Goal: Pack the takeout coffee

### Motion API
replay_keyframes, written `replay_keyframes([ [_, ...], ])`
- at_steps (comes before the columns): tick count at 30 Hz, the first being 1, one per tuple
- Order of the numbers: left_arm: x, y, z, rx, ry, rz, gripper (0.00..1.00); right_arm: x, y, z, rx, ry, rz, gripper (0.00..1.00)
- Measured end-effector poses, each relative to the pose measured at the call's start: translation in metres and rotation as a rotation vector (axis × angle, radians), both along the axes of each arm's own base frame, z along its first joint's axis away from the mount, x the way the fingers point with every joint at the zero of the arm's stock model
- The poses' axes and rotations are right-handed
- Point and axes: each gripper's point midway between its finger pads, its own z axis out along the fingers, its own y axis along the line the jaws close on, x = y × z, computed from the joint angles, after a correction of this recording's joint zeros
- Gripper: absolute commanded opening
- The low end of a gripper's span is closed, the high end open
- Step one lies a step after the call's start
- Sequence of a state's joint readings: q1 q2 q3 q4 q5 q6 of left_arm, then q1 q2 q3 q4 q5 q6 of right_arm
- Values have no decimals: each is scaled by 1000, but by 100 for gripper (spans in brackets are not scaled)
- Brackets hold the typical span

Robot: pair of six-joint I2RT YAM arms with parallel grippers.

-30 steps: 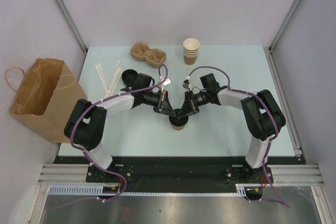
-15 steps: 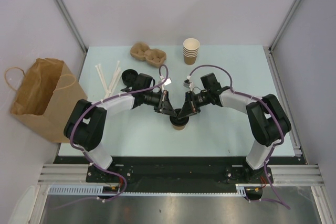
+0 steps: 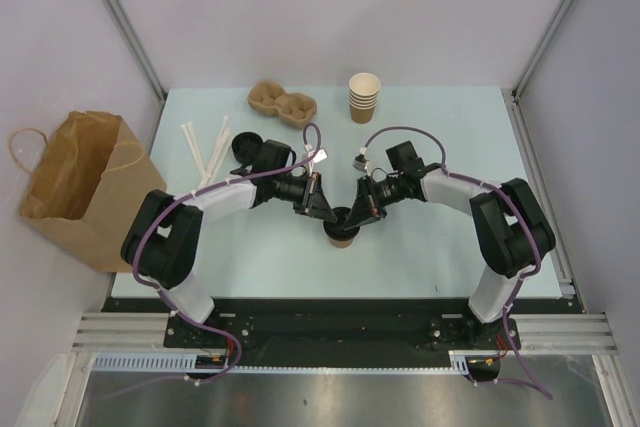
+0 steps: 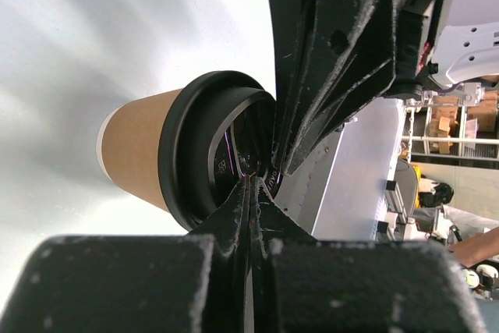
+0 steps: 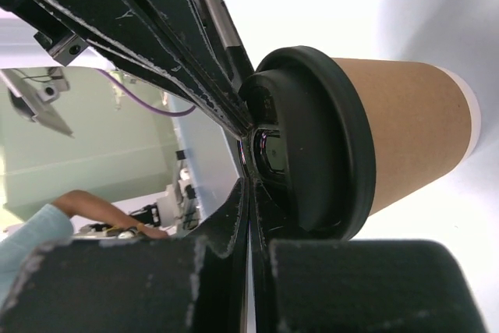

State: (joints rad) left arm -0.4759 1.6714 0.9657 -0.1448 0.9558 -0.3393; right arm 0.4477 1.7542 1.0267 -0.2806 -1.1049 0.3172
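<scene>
The takeout coffee [image 3: 341, 231] stands upright in the near middle of the table [image 3: 430, 257], between the two arms, and its black lid [image 5: 327, 138] is on the cup. The left gripper [image 3: 327, 213] comes to it from the left and the right gripper [image 3: 356, 218] from the right. Both have their fingers closed together with nothing between them, and the tips of both meet on top of the lid, near its middle. It looks as if they press the lid down to seat it, so this step seems to be at its end, although the pictures do not show whether the lid sits tight all around. The packing itself is not yet begun: the cup is neither in the brown paper bag [image 3: 75, 182], which stands open beside the left edge of the table, nor in the cardboard cup carrier [image 3: 283, 104] at the far side. For that, one gripper would have to open and take the cup by its side.
</scene>
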Motion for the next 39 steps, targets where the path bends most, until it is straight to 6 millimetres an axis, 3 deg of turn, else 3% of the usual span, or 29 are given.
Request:
replay_keyframes([
  [15,0,0,-1,9,0,5,0,0,-1,-6,55,108,31,0],
  [27,-1,0,1,-9,-19,0,0,0,1,-8,42,79,35,0],
  [32,-8,4,8,-41,-88,2,0,0,2,-6,51,79,28,0],
  [39,-9,2,39,-102,-171,6,0,-1,6,0,66,60,12,0],
])
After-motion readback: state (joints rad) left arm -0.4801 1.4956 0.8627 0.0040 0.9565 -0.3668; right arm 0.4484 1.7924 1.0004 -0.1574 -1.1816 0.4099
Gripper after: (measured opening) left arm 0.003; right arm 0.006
